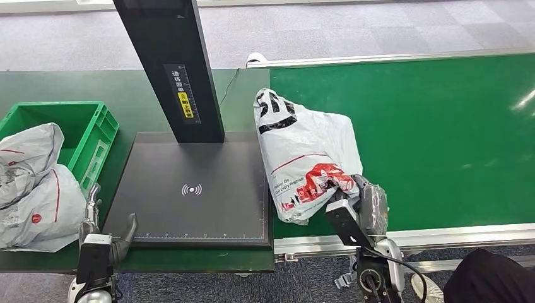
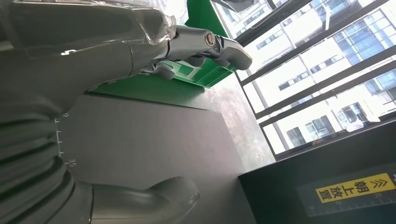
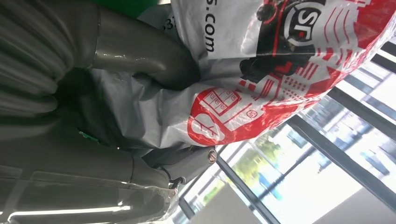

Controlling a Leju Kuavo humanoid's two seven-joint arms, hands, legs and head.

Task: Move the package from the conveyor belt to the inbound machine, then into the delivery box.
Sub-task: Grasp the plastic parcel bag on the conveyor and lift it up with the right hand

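Clearly, the right hand (image 1: 354, 201) grasped one package (image 1: 307, 158) on the conveyor belt (image 1: 441, 126). The left hand (image 1: 104, 228) was released; two more packages (image 1: 35, 183) filled one delivery box (image 1: 94, 129)

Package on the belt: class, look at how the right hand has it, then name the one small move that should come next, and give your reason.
Probably lift the package slightly and carry it leftward toward the scanner plate. The right hand grips its near end, thumb pressed into the bag in the wrist view, yet the package lies on the belt beside the plate. The left hand is open at the plate's near corner.
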